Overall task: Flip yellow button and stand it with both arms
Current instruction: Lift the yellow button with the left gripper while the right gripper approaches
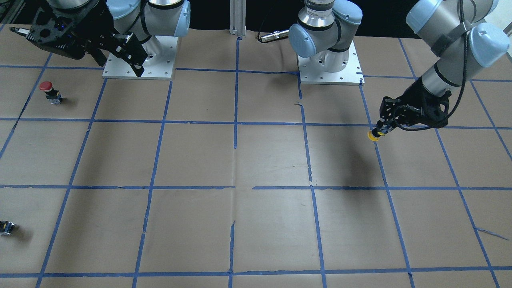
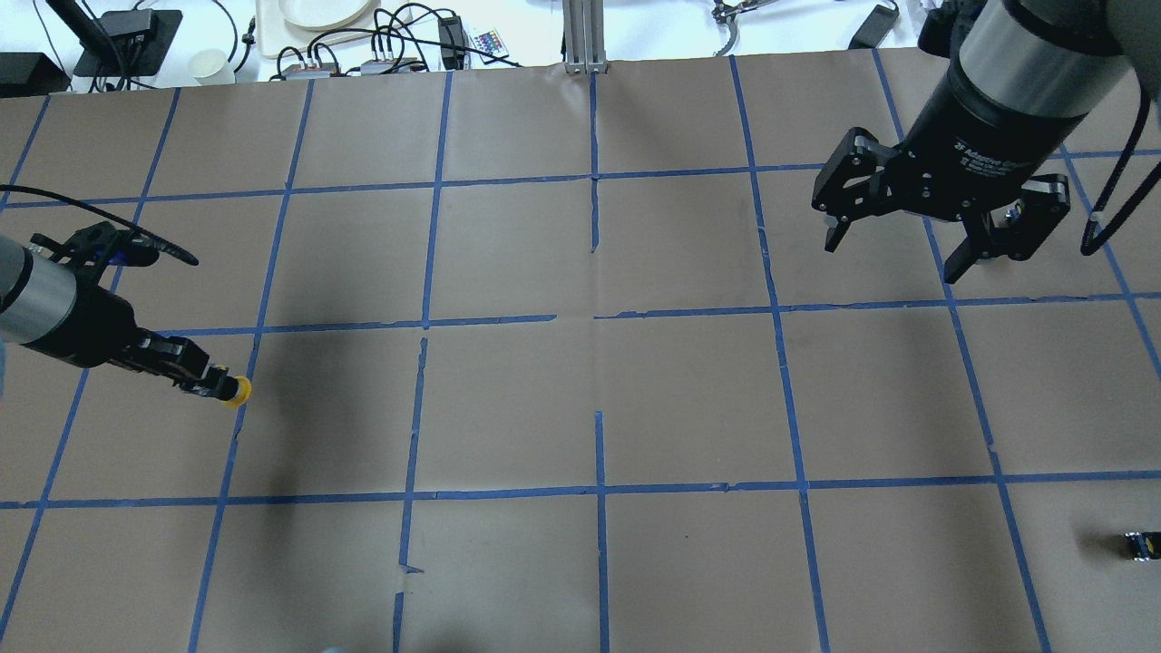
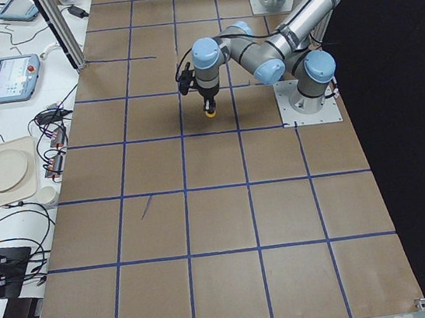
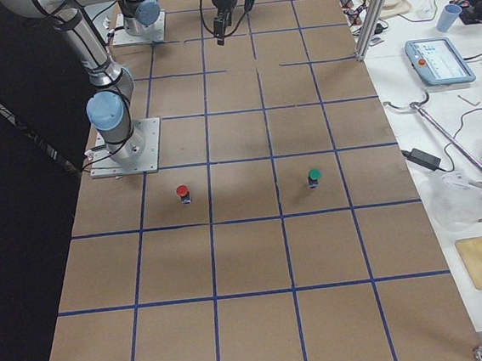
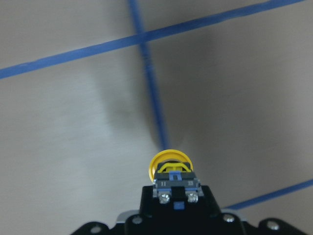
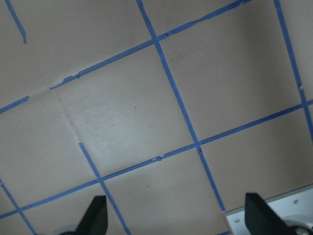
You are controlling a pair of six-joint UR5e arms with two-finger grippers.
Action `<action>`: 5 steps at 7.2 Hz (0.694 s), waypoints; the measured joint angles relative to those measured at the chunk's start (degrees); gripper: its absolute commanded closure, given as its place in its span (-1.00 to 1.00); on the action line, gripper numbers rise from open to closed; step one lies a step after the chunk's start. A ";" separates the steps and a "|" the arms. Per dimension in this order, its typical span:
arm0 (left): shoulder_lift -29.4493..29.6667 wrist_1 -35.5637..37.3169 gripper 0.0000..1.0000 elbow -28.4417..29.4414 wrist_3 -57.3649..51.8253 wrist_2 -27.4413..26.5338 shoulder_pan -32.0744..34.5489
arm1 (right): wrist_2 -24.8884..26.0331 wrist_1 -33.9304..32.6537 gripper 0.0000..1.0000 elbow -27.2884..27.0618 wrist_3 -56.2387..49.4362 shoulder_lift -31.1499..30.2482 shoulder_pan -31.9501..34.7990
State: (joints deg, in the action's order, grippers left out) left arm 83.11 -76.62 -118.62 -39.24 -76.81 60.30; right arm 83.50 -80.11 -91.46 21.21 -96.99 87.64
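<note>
The yellow button (image 2: 239,391) has a round yellow cap on a black and grey body. My left gripper (image 2: 216,382) is shut on its body and holds it in the air above the paper, cap pointing away from the fingers. It also shows in the front view (image 1: 374,136), the left wrist view (image 5: 170,165) and the exterior left view (image 3: 210,113). My right gripper (image 2: 898,252) hangs high over the far right of the table, jaws wide open and empty. Its fingertips (image 6: 96,215) frame bare paper in the right wrist view.
A red-capped button (image 1: 47,90) stands near the right arm's base plate (image 1: 160,68). A green-capped button (image 4: 313,176) stands beyond the red one (image 4: 182,192). Brown paper with blue tape lines covers the table (image 2: 599,399).
</note>
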 measured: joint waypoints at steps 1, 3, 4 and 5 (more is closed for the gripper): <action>-2.58 -5.10 0.63 0.44 7.37 6.87 3.80 | -4.70 0.52 -1.00 0.09 5.61 0.12 -0.62; -4.05 -9.36 0.64 1.90 22.20 24.82 11.50 | -17.57 4.59 -1.00 -0.23 14.09 0.19 -5.85; -3.93 -9.08 0.64 2.66 29.61 34.36 15.09 | -23.42 8.48 -1.00 -0.40 15.50 0.17 -8.98; -3.75 -7.48 0.68 3.10 36.50 42.54 18.53 | -27.53 11.95 -1.00 -0.68 16.03 0.15 -10.99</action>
State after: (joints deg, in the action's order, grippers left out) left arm 79.36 -84.10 -115.52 -2.74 -34.27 78.83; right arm 55.97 -68.16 -92.14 37.24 -96.84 76.65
